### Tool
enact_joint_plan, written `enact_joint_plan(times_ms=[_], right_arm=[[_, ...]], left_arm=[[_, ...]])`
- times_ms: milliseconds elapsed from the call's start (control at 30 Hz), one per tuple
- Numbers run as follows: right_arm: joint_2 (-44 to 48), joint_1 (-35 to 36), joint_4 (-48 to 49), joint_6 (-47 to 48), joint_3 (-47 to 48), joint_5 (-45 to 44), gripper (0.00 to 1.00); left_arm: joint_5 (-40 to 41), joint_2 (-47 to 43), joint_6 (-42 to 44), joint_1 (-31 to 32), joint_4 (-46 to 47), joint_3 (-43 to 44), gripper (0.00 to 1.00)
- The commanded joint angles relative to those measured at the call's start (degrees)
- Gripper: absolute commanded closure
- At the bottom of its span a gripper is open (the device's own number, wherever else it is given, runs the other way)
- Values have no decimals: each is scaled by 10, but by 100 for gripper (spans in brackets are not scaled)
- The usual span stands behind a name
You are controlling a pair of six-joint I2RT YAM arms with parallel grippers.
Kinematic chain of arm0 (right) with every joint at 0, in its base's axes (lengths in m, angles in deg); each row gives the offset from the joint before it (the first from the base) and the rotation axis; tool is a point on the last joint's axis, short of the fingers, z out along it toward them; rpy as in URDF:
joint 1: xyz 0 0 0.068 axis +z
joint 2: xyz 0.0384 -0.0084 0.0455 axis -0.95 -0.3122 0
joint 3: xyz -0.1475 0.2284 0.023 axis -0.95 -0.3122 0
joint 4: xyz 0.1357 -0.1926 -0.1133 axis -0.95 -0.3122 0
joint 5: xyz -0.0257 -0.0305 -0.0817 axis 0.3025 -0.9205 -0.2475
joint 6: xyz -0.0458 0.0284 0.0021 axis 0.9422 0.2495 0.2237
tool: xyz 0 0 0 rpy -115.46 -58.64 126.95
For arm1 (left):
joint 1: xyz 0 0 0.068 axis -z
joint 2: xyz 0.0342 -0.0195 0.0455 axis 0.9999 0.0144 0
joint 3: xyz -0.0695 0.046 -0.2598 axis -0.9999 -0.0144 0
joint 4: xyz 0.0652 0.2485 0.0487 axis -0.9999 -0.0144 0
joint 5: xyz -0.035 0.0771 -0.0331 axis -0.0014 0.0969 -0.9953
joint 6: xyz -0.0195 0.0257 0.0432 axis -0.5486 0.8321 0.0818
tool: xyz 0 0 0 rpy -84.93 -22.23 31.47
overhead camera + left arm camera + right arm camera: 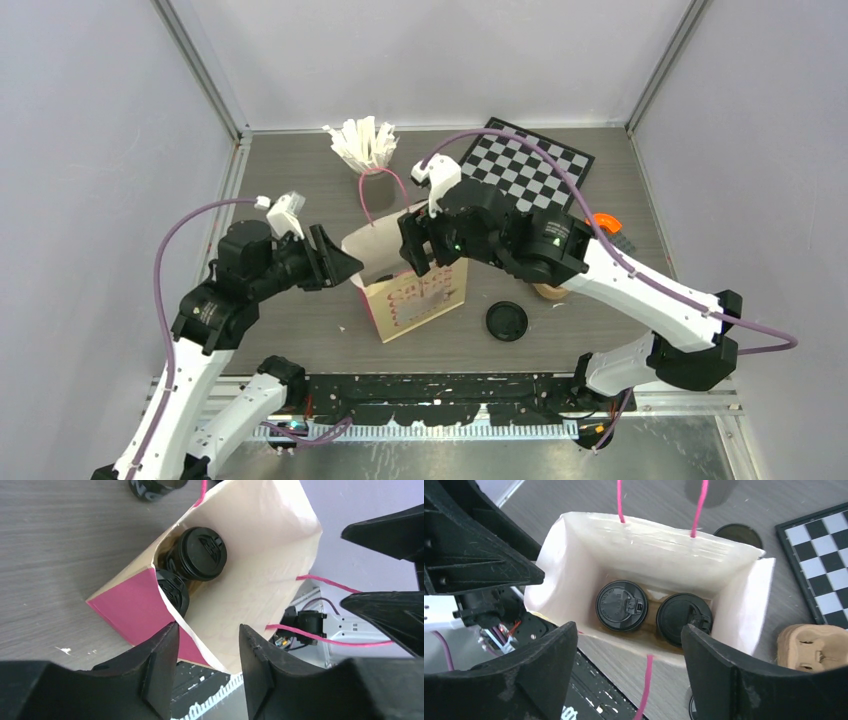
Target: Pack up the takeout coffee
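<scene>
**A:** Dead centre of the overhead view, the paper bag [425, 300] stands upright on the desk [320, 330], mouth open, and both arms are crowding in on it!

**B:** Look down the right wrist camera: two black coffee cups at the bottom of the bag, lids on. The first cup [621, 605] sits left of frame centre and the second cup [684, 619] just to its right. Close together, maybe touching; I can't tell which.

**A:** The right pincer [628, 632] hangs over the bag's mouth with its fingers spread wide and nothing between them. Released, no question.

**B:** The left pincer [207, 627] is at the bag's rim, on the left side of the overhead frame. Its own camera shows the fingers apart too, with the bag's cream wall running up between them. I see no squeeze on the paper, so that one's released as well.

**A:** Pink string handles [696, 505] stand up from the bag's top edge.

**B:** Elsewhere on the desk, a loose black lid [507, 321] lies flat, lower right of the bag. The brown pulp carrier [550, 291] is just above it, half hidden under the right arm.

**A:** Upper right, a checkerboard [525, 165]. And above the bag, a grey cup [367, 150] bristling with white stirrers!
</scene>
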Motion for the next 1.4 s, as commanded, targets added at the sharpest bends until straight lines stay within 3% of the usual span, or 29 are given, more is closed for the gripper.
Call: enact_joint_plan(times_ms=[0,133,167,200,233,433,533,800,967,1133,1367], right_arm=[[20,-3,-9,5,56,-53,17],[40,-3,-14,21,70,-84,6],[48,-3,-14,27,69,-91,5],[57,-3,-15,29,66,-94,5],[67,-3,-15,30,62,-95,5],[138,-3,-12,4,17,-75,6],[180,-3,-4,-18,-18,-59,7],[266,-3,-28,-32,-57,-56,8],[265,-3,-58,-14,-48,-99,8],[236,-3,-53,-23,-17,-136,8],[199,-3,-44,-17,-3,-139,8]], left_arm=[[73,12,40,2,-16,62,46],[134,34,49,2,-31,108,29],[152,42,53,2,-33,118,21],[172,52,55,2,-36,130,5],[191,63,61,2,-38,145,1],[325,164,110,-1,-34,227,0],[341,221,118,-17,-11,268,0],[262,377,3,-137,124,309,21],[251,469,12,-148,220,334,28],[231,548,11,-163,275,369,41],[228,608,12,-179,309,399,53]])
